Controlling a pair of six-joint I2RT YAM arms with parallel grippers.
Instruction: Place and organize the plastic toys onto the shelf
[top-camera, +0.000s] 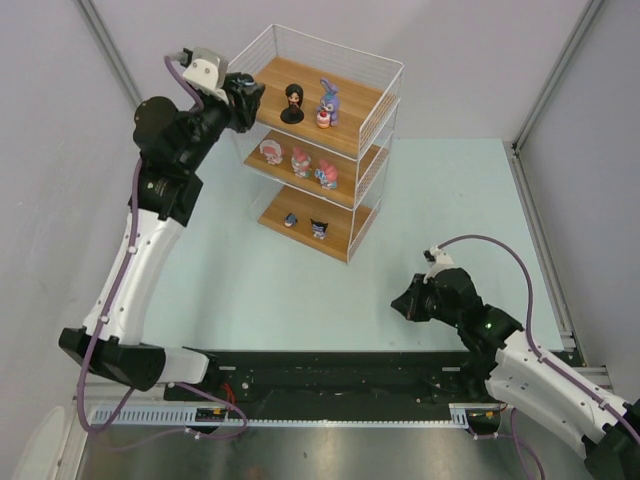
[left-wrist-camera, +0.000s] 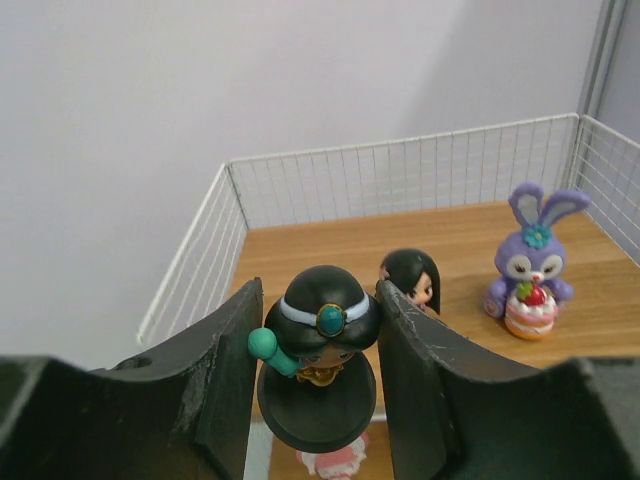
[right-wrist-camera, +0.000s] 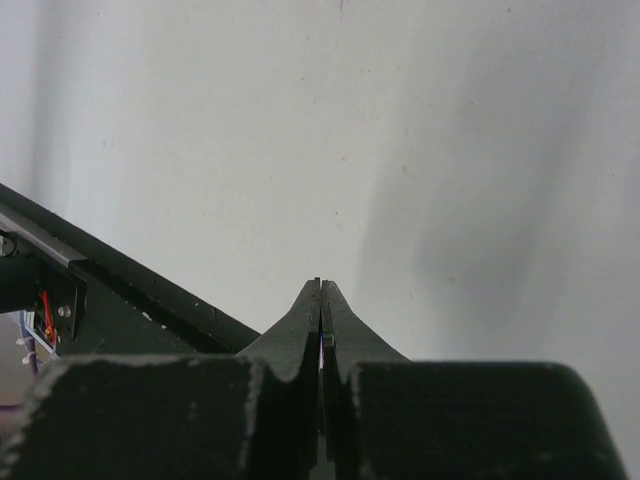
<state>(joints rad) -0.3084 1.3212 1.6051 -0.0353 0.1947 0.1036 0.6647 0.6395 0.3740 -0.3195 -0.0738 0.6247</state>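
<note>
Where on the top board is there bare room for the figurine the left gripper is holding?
The top board is bare between the left wire wall and the standing dark-haired figurine, and along the back wire behind it. It is crowded rightward, where that figurine and the purple bunny stand close.

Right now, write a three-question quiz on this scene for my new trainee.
1. True or false: the right gripper is shut with nothing in it.
2. What is the left gripper clamped on? A) a dark-haired doll on a round black base; B) a toy car; C) a ball.
3. How many toys stand on the middle board of the shelf?

Key: 1 true; 2 A; 3 three.
</note>
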